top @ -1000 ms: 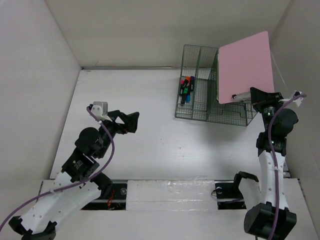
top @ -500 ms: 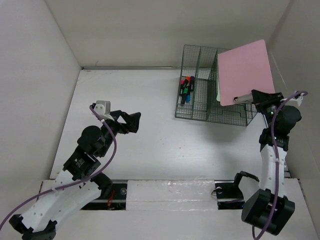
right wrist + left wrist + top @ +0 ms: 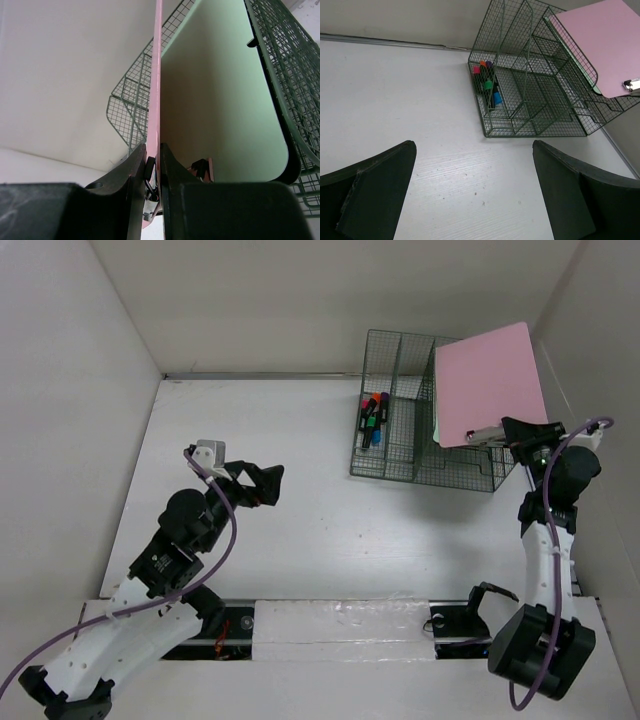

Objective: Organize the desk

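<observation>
At far right, right claw (image 3: 500, 432) pinching flat pink clipboard (image 3: 490, 380) over green wire-mesh organizer rack (image 3: 400, 455); left claw (image 3: 268, 485) spread wide above plain white tabletop (image 3: 300, 530), which spans scene beneath both arms

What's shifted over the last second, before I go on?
The right claw, shut on the pink clipboard, has tipped it so its far edge sits lower over the wire rack in the top view. The left claw, open, edged slightly rightward. The wire rack and markers have not moved.
</observation>
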{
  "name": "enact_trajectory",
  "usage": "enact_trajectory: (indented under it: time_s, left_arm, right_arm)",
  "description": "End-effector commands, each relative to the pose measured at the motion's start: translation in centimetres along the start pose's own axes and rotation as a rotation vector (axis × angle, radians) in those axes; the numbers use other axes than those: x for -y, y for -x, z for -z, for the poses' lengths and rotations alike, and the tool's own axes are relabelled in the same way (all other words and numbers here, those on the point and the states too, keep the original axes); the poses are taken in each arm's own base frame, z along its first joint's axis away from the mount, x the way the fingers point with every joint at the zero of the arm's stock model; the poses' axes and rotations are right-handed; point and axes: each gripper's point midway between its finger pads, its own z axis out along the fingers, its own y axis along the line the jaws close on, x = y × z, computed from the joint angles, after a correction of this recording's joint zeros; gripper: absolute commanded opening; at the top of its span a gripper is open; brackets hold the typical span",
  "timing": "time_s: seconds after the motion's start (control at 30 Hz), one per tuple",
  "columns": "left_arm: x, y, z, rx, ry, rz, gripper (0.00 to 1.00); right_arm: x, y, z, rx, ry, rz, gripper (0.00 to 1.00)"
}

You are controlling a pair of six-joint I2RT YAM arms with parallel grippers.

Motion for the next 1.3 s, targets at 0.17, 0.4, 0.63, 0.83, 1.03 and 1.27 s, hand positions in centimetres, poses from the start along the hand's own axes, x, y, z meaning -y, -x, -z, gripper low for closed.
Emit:
enact_trajectory:
  time_s: [0.17, 0.4, 0.63, 0.83, 1.03, 1.27]
  left_arm:
    - [1.1, 2.5, 0.0, 0.057, -0.036, 0.006, 0.99]
    - [1.2, 2.3, -0.1, 0.048, -0.039, 0.002, 0.99]
    - [1.3, 2.4, -0.1, 0.051, -0.043, 0.001, 0.99]
    - [1.5, 2.2, -0.2, 0.044, -0.050, 0.001, 0.99]
    - [1.3, 2.5, 0.1, 0.058, -0.046, 0.003, 0.99]
    - [1.4, 2.4, 0.0, 0.050, -0.049, 0.002, 0.99]
  right_arm:
    - [-0.2, 1.8, -0.6, 0.072, -0.013, 0.072, 0.16]
    - [-0.8, 3.2, 0.0, 0.138, -0.034, 0.070, 0.00]
    - [-0.8, 2.6, 0.6, 0.152, -0.020, 0.046, 0.00]
    - [-1.5, 2.1, -0.5, 0.150, -0.014, 0.012, 0.00]
    - [-2.1, 1.2, -1.3, 0.124, -0.023, 0.014, 0.00]
    - [-1.0, 0.7, -1.5, 0.132, -0.063, 0.016, 0.06]
